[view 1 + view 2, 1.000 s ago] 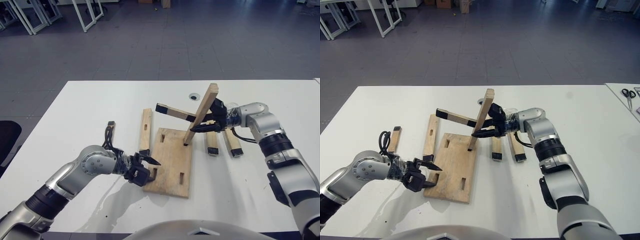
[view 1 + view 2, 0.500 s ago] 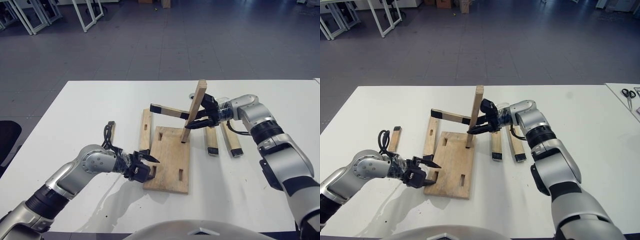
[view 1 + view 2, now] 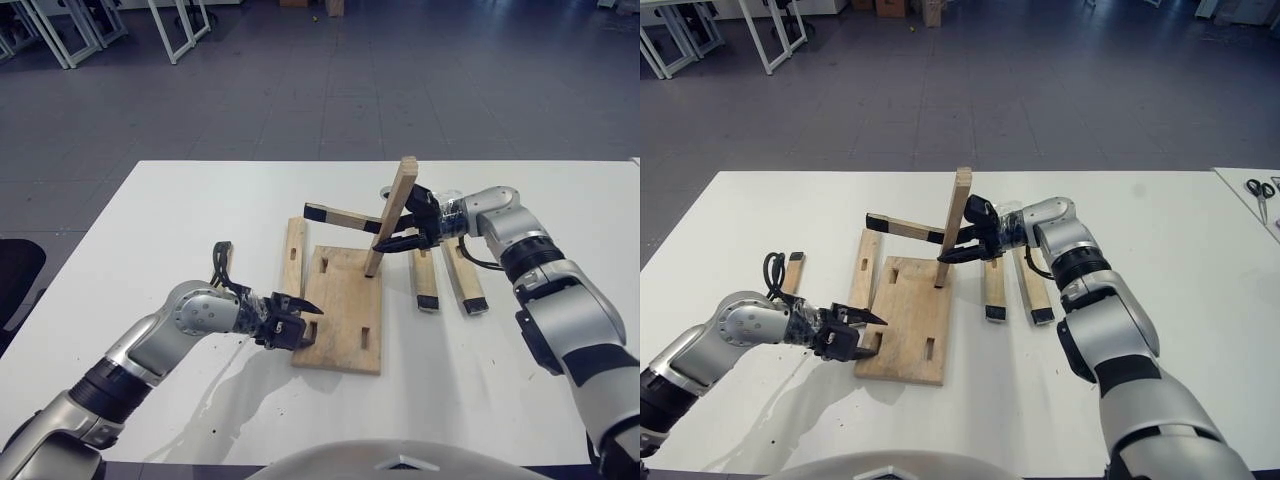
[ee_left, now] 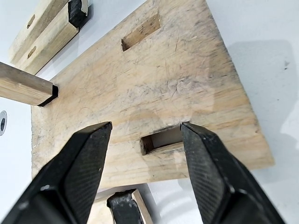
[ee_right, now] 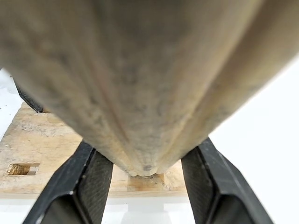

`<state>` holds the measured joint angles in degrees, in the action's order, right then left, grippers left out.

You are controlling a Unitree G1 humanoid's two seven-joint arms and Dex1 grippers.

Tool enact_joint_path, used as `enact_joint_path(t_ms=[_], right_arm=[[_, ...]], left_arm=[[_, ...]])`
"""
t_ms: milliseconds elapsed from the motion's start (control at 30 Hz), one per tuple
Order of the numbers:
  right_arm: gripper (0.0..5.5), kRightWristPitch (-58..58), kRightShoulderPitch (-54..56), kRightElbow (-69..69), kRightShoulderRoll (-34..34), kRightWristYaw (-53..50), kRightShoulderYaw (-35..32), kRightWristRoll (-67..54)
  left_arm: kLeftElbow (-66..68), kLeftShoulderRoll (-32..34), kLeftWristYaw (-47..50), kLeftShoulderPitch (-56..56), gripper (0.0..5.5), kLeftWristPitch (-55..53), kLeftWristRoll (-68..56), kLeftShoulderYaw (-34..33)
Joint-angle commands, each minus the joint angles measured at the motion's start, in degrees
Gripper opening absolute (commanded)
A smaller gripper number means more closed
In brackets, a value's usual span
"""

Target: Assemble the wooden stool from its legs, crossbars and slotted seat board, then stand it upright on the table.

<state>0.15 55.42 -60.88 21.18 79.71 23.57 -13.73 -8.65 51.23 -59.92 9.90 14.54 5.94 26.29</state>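
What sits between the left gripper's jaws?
Left wrist view: the edge of the flat wooden slotted seat board, with one rectangular slot, lies between the open jaws of the left gripper.

Rough, matt bare-wood seat board (image 3: pixel 345 305); smooth white table (image 3: pixel 180 210).

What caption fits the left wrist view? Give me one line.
Left gripper, open, straddles a slot near the edge of the seat board; a leg sits at another slot.
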Motion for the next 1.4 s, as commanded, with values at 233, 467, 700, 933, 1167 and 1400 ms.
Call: enact_joint_path(t_ms=[233, 467, 700, 933, 1167, 1400], right_arm=[[2.02, 7.5, -7.0, -5.7, 3.7, -4.9, 3.0, 9.6], [2.02, 8.9, -4.2, -6.4, 3.7, -4.9, 1.9, 9.1], [2.02, 7.8, -3.6, -3.6, 2.3, -6.3, -1.6, 6.6], [3.37, 7.7, -4.4, -1.1, 2.6, -6.4, -5.7, 8.2], [4.22, 9.7, -7.2, 8.6, 10.6, -15.6, -9.2, 13.5], [4.22, 14.3, 2.0, 22.2, 9.6, -37.6, -27.8, 4.5]], left_arm=[[3.6, -1.8, -2.7, -2.8, 2.75, -2.9, 7.2, 6.5], [3.5, -2.0, -2.9, -2.9, 2.75, -2.7, 7.7, 6.6], [3.4, -3.4, -1.9, -3.2, 2.75, -2.7, 8.7, 7.3], [3.3, -3.6, -2.1, -3.7, 2.75, -2.9, 9.0, 6.9], [2.9, -3.3, -2.0, -4.4, 2.75, -3.0, 9.1, 7.0], [1.8, -2.8, -1.9, -5.6, 2.75, -4.6, 9.9, 7.2]])
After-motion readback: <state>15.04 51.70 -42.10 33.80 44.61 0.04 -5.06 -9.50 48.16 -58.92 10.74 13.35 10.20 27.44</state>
